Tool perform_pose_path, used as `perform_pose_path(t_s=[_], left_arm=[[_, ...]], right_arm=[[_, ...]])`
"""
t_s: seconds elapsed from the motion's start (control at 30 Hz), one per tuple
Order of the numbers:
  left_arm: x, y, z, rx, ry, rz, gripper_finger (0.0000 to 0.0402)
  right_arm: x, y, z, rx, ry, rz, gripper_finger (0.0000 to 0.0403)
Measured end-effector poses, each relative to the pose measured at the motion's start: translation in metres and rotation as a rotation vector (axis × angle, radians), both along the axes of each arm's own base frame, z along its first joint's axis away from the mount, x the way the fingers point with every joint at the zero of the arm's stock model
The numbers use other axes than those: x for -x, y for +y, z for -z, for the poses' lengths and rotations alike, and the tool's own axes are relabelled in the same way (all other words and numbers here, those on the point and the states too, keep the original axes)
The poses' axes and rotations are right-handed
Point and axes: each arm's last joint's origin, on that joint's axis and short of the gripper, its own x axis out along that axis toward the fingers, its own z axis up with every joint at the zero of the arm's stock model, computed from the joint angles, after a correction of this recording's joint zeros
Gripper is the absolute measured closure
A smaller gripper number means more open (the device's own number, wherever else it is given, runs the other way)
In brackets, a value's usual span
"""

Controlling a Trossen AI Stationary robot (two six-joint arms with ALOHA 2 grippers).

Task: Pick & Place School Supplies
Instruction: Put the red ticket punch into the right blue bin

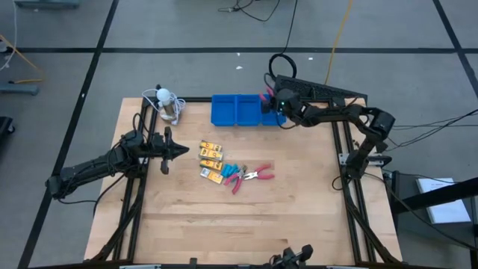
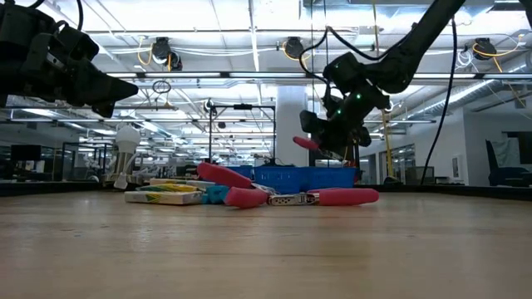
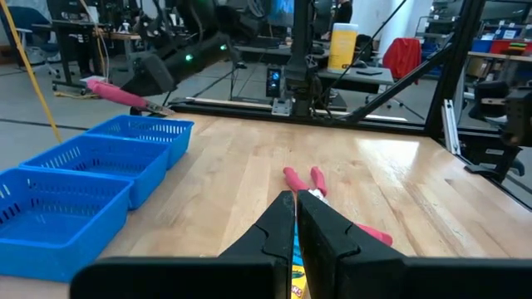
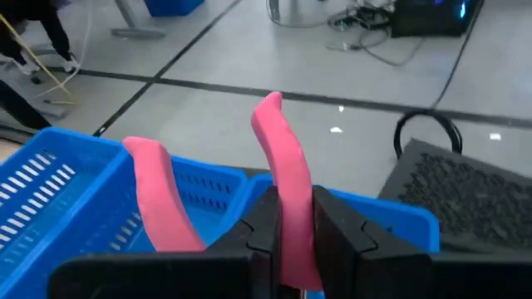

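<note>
My right gripper [image 1: 272, 100] hangs over the right-end compartment of the blue tray [image 1: 237, 110] at the table's far edge, shut on a pink-handled tool [image 4: 287, 178]. On the table's middle lie yellow packets [image 1: 210, 152], light-blue pieces [image 1: 231, 170] and more pink-handled tools [image 1: 254, 175], all flat on the wood. My left gripper [image 1: 183, 151] waits shut at the table's left side, pointing level toward these supplies and touching nothing. My right gripper pinches one pink handle [image 4: 289, 208] of the tool between its two fingers. That handle's free end [image 4: 268, 108] sticks out past the fingertips, and the second handle [image 4: 158, 195] stands free beside them. The fingers come from the table's right, slanting slightly down. The tool is lifted clear above the tray [image 2: 303, 177].
A white round object with a coiled cable [image 1: 166, 101] stands at the far left corner, beside the tray. A dark keyboard-like mat and a coiled black cable lie beyond the table's far right edge. Bare wood spreads across the near half of the table [image 1: 239, 224].
</note>
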Motion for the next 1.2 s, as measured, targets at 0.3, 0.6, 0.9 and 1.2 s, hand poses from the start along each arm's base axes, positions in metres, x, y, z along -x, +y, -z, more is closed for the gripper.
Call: perform_pose_path(t_s=[0.3, 0.6, 0.9, 1.2], left_arm=[[0.0, 0.0, 0.0, 0.0, 0.0, 0.0, 0.0382], [0.0, 0.0, 0.0, 0.0, 0.0, 0.0, 0.0382], [0.0, 0.0, 0.0, 0.0, 0.0, 0.0, 0.0382], [0.0, 0.0, 0.0, 0.0, 0.0, 0.0, 0.0382]], right_arm=[[0.002, 0.003, 0.006, -0.069, 0.001, 0.033, 0.0367], [0.003, 0.004, 0.008, -0.08, 0.039, 0.026, 0.0367], [0.008, 0.007, 0.015, -0.082, 0.044, 0.026, 0.0367], [0.01, 0.009, 0.02, -0.086, 0.061, 0.022, 0.0349]])
